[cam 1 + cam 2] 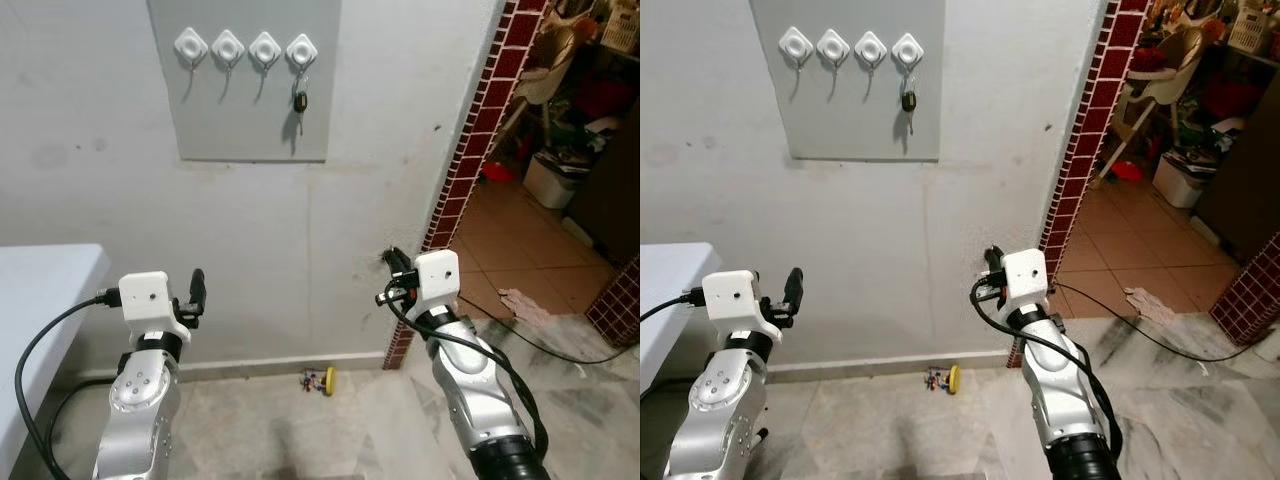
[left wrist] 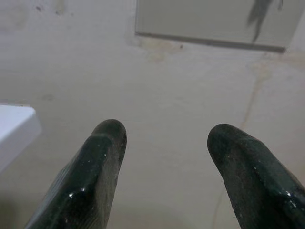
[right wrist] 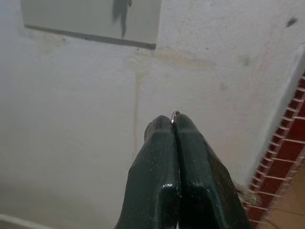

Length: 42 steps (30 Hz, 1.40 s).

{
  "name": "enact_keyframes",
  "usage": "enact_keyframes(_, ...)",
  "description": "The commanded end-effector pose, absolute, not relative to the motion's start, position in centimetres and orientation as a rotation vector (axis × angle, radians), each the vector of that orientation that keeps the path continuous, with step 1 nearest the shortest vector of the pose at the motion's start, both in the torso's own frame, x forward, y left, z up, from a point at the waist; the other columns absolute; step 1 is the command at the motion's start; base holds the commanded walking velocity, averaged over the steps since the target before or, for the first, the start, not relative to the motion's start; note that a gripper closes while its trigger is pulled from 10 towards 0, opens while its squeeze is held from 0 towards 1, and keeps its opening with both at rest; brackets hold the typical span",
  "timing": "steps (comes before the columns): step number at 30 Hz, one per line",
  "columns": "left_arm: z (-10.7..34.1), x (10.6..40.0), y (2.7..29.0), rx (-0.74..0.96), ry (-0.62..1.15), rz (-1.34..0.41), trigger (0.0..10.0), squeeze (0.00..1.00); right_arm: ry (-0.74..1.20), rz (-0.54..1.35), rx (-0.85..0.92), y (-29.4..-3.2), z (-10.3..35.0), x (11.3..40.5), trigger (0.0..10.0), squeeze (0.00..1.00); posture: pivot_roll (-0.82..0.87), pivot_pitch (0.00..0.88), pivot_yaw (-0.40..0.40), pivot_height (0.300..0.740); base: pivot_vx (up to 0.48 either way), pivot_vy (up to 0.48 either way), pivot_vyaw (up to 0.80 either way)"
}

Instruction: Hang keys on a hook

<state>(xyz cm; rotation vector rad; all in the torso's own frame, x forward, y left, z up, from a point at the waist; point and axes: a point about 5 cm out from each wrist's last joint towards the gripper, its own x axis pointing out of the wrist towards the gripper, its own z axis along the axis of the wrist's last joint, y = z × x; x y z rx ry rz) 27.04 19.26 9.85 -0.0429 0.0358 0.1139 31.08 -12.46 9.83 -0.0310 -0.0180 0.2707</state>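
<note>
Three hooks [image 1: 227,47] stay free; our right hand [image 3: 174,119], pinching a key ring [image 3: 175,113], should rise squarely; left hand [image 2: 164,143] spread.

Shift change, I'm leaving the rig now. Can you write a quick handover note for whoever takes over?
Right gripper: shut, a small metal ring pinched at its tips, held low before the wall.
Left gripper: open, empty, raised facing the wall.
Grey hook panel high on the wall: four white hooks; one key already hangs on the rightmost hook, three are free.
Small items lie on the floor by the skirting.
Left: raise the right gripper and hang its ring on a free hook.
</note>
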Motion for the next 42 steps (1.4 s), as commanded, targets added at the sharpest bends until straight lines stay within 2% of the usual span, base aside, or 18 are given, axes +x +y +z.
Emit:
enact_keyframes(1,9.78,26.98,18.99,-0.055,0.055,0.104,10.0,0.00,-0.035,0.261,0.003,-12.86,10.64,31.35,10.0,0.00,-0.06,0.000,-0.032,0.740,0.000,0.000,0.00)
enact_keyframes(15,9.96,27.03,19.34,-0.066,0.063,0.106,10.0,0.00,-0.057,0.299,0.007,-13.18,11.01,30.95,10.0,0.00,-0.06,0.000,-0.031,0.740,0.039,0.000,0.00)
enact_keyframes(42,9.97,27.00,19.26,-0.087,0.069,0.108,10.0,0.00,-0.060,0.340,0.012,-12.97,11.13,30.69,10.0,0.00,-0.06,0.000,-0.038,0.740,0.451,0.000,0.00)
